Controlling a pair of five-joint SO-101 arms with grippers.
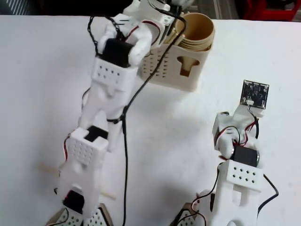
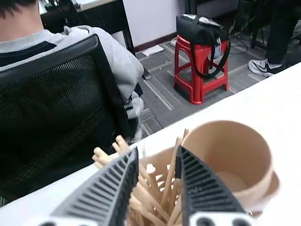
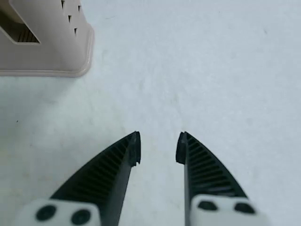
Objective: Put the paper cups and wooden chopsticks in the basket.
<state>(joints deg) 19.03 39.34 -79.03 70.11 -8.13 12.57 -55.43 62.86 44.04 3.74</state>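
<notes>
Left gripper [image 2: 157, 153], jaws parted, hangs just over the basket [image 1: 188, 81] holding stacked paper cups [image 1: 200, 29] and chopsticks [image 2: 151, 186], while the right gripper [image 3: 157, 147], jaws likewise apart, sits low above the white table [image 3: 221, 70] near the basket's corner.

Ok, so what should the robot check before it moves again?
1. Tan paper cups inside the cream plastic basket: ok.
2. Bundle of wooden chopsticks standing in the basket: ok.
3. Left gripper open, above that bundle: ok.
4. Right gripper open, over the bare white table: ok.
5. Every chopstick put away: not ok. One thin wooden stick lies on the table beneath the left arm.
6. More sticks hidden under the arms: cannot tell.
</notes>
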